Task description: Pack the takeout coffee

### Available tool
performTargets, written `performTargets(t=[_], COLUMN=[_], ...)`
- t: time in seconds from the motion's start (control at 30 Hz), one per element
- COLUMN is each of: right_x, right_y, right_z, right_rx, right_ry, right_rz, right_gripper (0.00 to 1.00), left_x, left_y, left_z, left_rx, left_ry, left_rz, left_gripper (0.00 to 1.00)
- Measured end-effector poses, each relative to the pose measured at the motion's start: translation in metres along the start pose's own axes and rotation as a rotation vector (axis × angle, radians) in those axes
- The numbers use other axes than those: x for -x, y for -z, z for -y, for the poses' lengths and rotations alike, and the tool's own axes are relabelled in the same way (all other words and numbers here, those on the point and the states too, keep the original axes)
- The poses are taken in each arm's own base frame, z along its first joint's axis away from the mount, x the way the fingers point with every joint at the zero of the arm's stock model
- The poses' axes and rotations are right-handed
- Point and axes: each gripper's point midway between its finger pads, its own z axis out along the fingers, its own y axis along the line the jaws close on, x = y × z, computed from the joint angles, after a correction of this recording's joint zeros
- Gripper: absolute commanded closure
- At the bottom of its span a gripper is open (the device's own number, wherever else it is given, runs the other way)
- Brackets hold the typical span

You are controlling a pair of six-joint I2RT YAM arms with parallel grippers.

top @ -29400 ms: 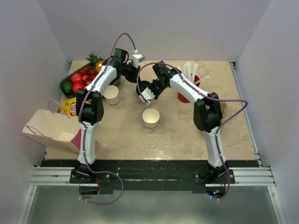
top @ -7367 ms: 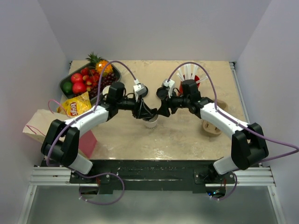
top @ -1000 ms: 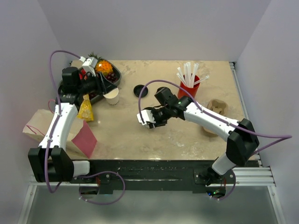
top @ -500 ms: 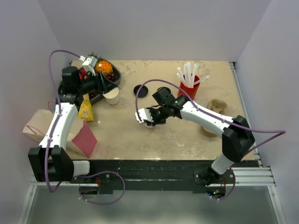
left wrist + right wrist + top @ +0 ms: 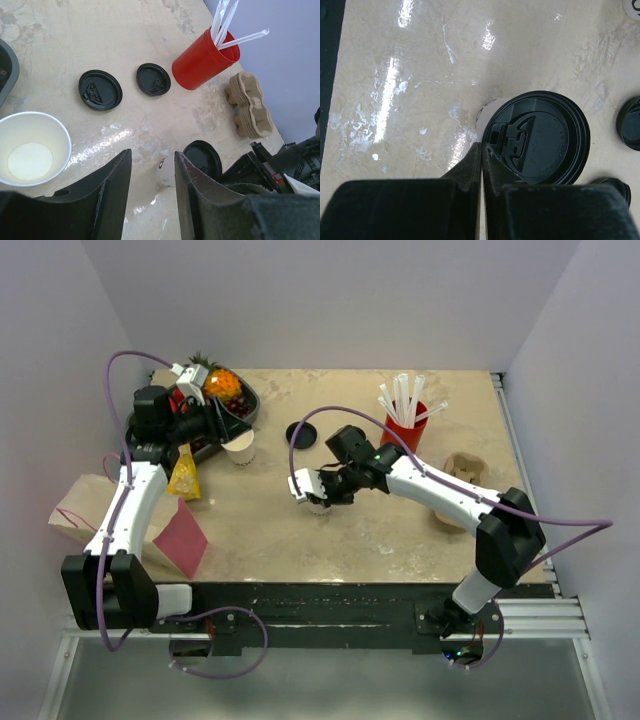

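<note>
In the last second the right jaws have drawn together and now stand clenched on nothing, their joined tips at the rim of the black lid. That lid sits on the white paper cup, which stands upright near the middle of the surface, well apart from the paper bag at the left edge. We read this as the lid being pressed home rather than the cup being taken up; the coffee looks capped but not yet packed, and the jaws would need to part again before any lift.

The right arm reaches from its base across to centre-left, bent at the elbow, wrist turned down over the cup; it has crept a little toward the back over that second. The left arm has held its place, stretched toward the fruit tray; its jaws are parted and empty, hovering over a second, open cup — two spare lids lie beyond it.
</note>
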Motion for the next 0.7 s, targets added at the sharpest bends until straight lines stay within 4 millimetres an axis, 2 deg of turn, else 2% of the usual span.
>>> performTargets(t=[0.47,0.57,0.7], right_x=[0.021,0.035,0.069], right_y=[0.012,0.023,0.048], right_z=[0.015,0.024,0.042], right_rx=[-0.046,-0.065,-0.08], right_ry=[-0.064,-0.084,-0.141], right_rz=[0.041,0.068,0.185], right_gripper=[1.0,1.0,1.0], left_x=[-0.006,-0.009,-0.016], left_y=[-0.001,-0.001,0.002], left_z=[0.001,0.001,0.005], left_rx=[-0.021,-0.031,-0.061], left_ry=[-0.014,-0.029,-0.073], left_rz=[-0.011,-0.018,-0.027], left_gripper=[0.54,0.53,0.53])
